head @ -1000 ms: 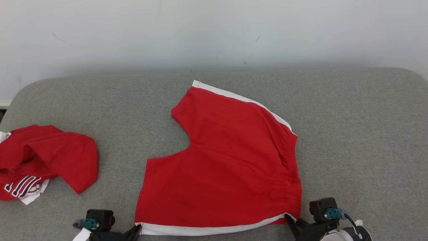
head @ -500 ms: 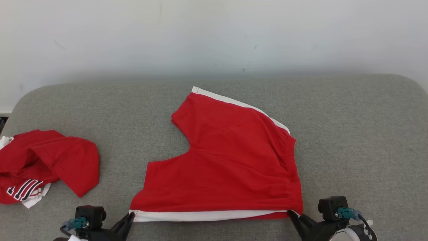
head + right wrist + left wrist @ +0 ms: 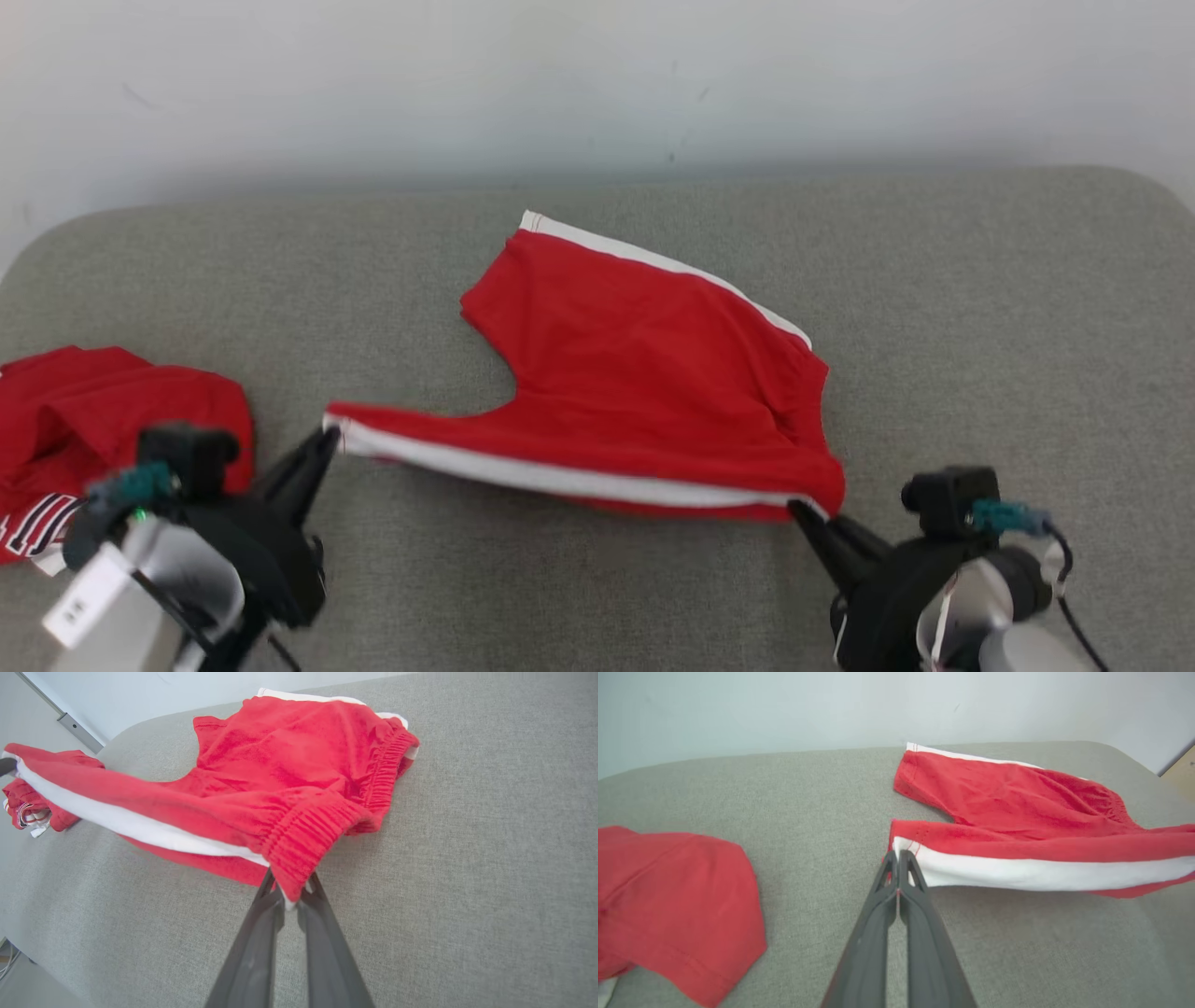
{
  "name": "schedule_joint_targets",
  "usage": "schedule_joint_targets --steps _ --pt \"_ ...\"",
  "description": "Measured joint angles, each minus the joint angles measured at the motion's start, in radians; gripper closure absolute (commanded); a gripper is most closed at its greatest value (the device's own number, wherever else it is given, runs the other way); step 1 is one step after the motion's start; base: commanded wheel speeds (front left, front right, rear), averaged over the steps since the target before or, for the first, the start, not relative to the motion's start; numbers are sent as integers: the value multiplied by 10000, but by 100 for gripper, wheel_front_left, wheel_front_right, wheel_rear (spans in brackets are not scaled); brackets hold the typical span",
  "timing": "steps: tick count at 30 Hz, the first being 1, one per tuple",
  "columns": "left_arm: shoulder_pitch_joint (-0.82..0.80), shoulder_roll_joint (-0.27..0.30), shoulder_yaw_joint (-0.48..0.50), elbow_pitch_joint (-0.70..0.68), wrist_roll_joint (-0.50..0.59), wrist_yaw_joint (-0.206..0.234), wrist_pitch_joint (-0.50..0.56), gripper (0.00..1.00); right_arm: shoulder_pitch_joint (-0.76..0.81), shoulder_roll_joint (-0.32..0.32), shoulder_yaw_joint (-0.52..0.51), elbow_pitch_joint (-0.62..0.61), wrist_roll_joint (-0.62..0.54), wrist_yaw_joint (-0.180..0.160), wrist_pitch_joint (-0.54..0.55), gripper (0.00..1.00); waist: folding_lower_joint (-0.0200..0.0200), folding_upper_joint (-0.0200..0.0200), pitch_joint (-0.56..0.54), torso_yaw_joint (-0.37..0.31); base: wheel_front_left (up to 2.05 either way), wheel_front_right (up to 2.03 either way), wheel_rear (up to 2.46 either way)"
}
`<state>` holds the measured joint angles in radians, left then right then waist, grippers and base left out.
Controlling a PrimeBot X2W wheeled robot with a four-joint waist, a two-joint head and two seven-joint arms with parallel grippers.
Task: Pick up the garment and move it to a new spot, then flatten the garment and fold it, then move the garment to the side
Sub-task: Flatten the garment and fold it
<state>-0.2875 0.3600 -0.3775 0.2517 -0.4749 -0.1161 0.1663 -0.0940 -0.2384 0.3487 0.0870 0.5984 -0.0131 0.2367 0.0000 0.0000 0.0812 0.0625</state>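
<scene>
The shorts are soft, matt red knit cloth with a smooth white cloth stripe down the side and a puckered, ribbed elastic waistband. The counter is covered in coarse grey woven fabric, matt and slightly rough. The crumpled jersey at its left edge is similar matt red cloth. The left end effector and right end effector look like smooth dark plastic with a faint sheen.

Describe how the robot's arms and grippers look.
The left gripper and right gripper each have two long, dark grey tapering fingers on a black body topped by a black box with a teal plug. The forearms are pale silver-white. A thin black cable loops from the right plug; a white rectangular tag hangs on the left wrist.
</scene>
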Motion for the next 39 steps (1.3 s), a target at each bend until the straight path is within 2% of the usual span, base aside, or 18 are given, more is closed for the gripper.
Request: schedule_joint_targets --steps 5,12,22,24,39 --pt "-1454 328 58 -151 -326 -77 560 100 -1119 4 -144 -253 123 0 543 100 1 0 525 -119 0 0 0" --pt "-3848 583 203 382 -1064 -86 1530 100 -2719 497 -130 -257 476 -42 1235 100 2 1 1424 -362 0 0 0" --pt "-6230 1312 -675 1438 -1676 -86 2660 100 -4678 1243 -314 650 1030 -244 1829 100 3 1 2760 -916 0 0 0" --pt "-6597 1488 -926 1609 -1678 -86 2792 100 -4993 1333 -351 834 1072 -322 1860 100 3 1 3003 -1056 0 0 0" --pt "-8765 1626 -2182 3091 -2299 -86 2953 100 -6535 1661 -176 1960 1438 -393 1837 100 1 1 4318 -2248 0 0 0"
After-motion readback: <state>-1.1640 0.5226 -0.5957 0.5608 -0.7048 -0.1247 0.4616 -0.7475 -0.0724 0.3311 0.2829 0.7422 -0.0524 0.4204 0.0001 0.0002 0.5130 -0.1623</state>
